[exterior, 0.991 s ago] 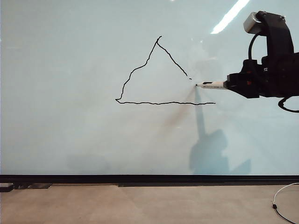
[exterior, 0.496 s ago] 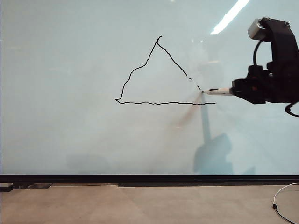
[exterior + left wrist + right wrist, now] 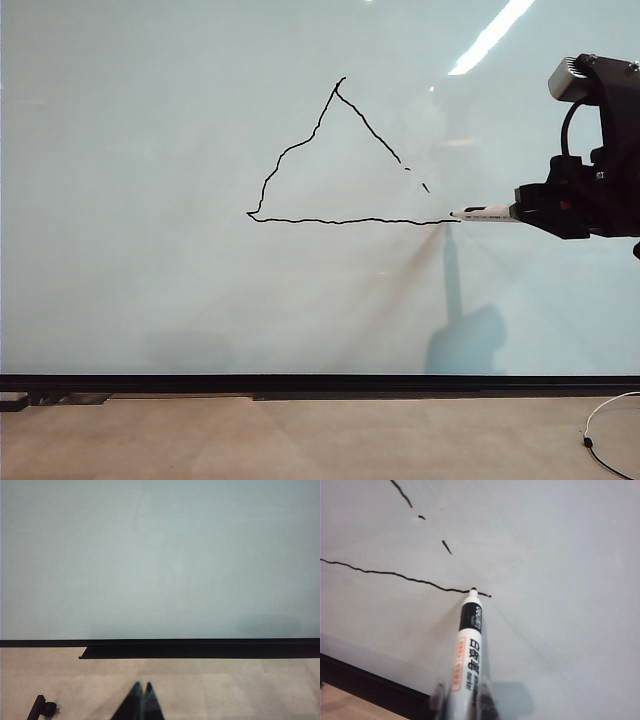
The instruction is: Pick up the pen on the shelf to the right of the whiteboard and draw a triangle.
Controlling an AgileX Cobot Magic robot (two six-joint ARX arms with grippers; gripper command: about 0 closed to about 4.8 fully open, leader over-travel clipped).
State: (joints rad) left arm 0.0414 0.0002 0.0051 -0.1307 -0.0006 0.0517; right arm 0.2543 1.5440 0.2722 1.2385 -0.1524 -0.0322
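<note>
Right gripper [image 3: 516, 212] at the right side of the exterior view, clamped on the pen [image 3: 486, 212], barrel held roughly level and pointing left. Pen tip at the right end of the base line of the triangle [image 3: 340, 160] on the whiteboard [image 3: 150, 120]; in the right wrist view the tip of the pen [image 3: 469, 635] sits on or just at that line, with contact itself hard to confirm. Left gripper [image 3: 141, 702] raised over the table top, about as high as the right one, fingers together, holding nothing, well apart from the drawing. Right side of the triangle broken: a solid stroke down from the apex, then a dot and a short dash, then bare board down to the base corner. Likely trouble from here: calling the shape finished with that side still gapped, caused by the tip skipping off the glossy surface from too little pressure; a retrace risks a doubled, wobbly line if the tip lands beside the old stroke; a slack hold could let the barrel pivot under pressure. Compared with a second ago: pen and gripper lower and further right, tip moved from beside the dot down to the base corner, and one new short dash on the board.
</note>
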